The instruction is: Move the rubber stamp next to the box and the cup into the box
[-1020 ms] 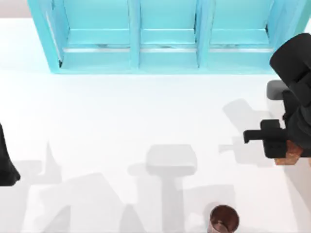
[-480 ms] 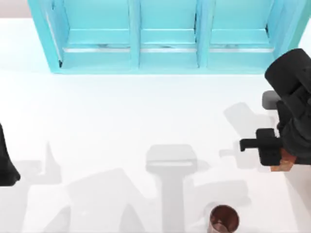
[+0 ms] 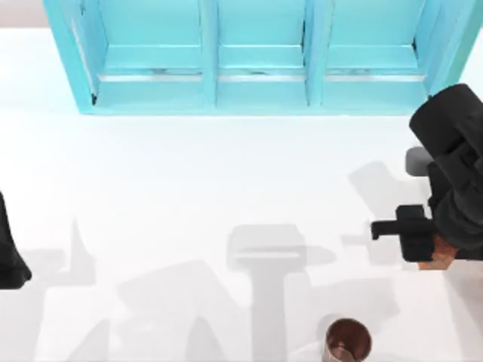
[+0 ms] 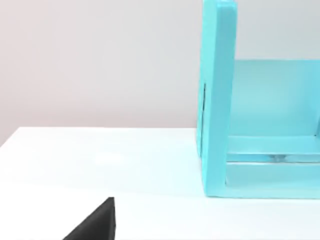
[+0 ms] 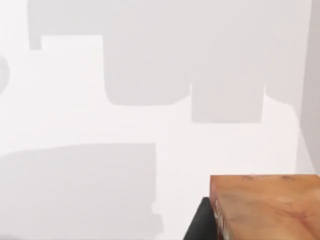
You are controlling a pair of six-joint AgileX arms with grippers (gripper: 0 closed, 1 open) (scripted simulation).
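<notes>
Leftward by a little, my right gripper (image 3: 432,253) carries the rubber stamp (image 3: 438,256) clenched (cup (image 3: 347,341) unmoved); left gripper's (image 3: 11,260) jaws unclear.

The right hand (image 3: 436,253) is clamped on the stamp (image 3: 439,255), right of the cup (image 3: 347,341). The left arm (image 3: 9,253) sits far left of the cup.

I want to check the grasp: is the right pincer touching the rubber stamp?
Touching. In the right wrist view a black finger lies against the rubber stamp, no gap; the top view shows the stamp under the right pincer.
</notes>
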